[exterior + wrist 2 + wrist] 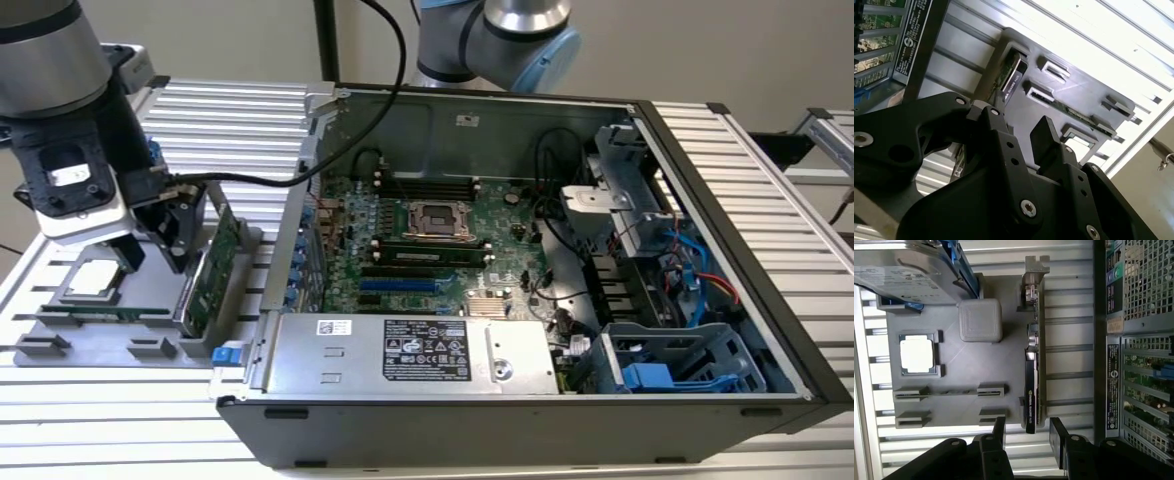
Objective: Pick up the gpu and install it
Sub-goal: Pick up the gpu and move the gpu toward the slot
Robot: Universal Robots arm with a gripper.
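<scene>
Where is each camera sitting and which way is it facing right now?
Exterior view: off the arm, raised, looking down into the open computer case; the arm and gripper show at the exterior view's left, over the grey tray.
First wrist view: looks past the open fingers at the gpu standing on edge.
Second wrist view: looks obliquely over the gripper's black linkage at the tray.
Shared: all three show gpu, tray and case.

Shows a silver-grey tubular arm (54, 45) with a black band and a pale blue joint cap (550, 48). Ends in a matte black tool (1028, 426) dotted with silver screws (1027, 208). Trails a black cable (399, 62).
</scene>
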